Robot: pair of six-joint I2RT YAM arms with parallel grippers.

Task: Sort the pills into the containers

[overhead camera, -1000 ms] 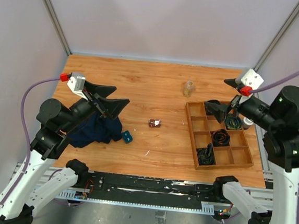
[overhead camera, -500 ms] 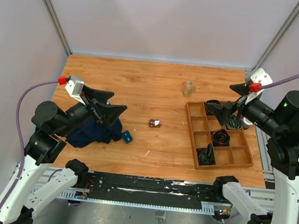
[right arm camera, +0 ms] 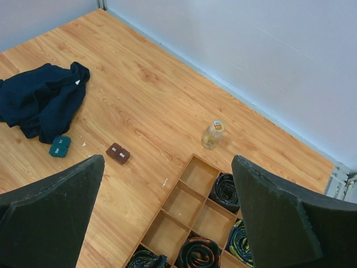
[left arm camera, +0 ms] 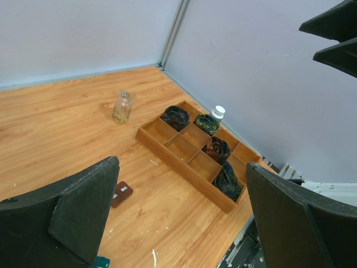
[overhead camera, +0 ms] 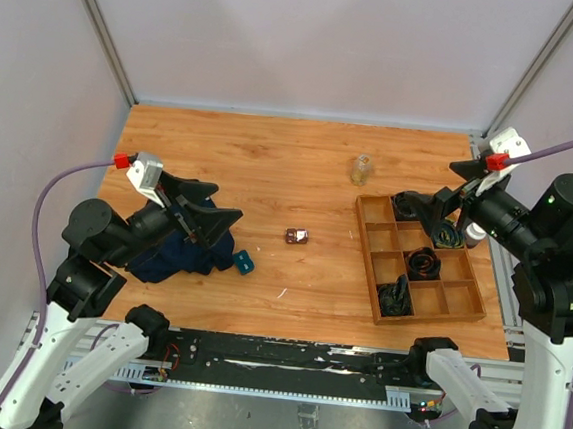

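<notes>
Hovering high, jaws spread and empty: left gripper (overhead camera: 228, 199) and right gripper (overhead camera: 425, 182), held far above the table, probably for surveying.

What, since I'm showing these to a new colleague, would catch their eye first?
The wooden tray at the right of the table, several compartments holding dark rolled items, stands out most. Next comes the dark blue cloth heaped at the left, a small teal box beside it. A little brown box lies alone in the middle, a clear bottle farther back.
</notes>
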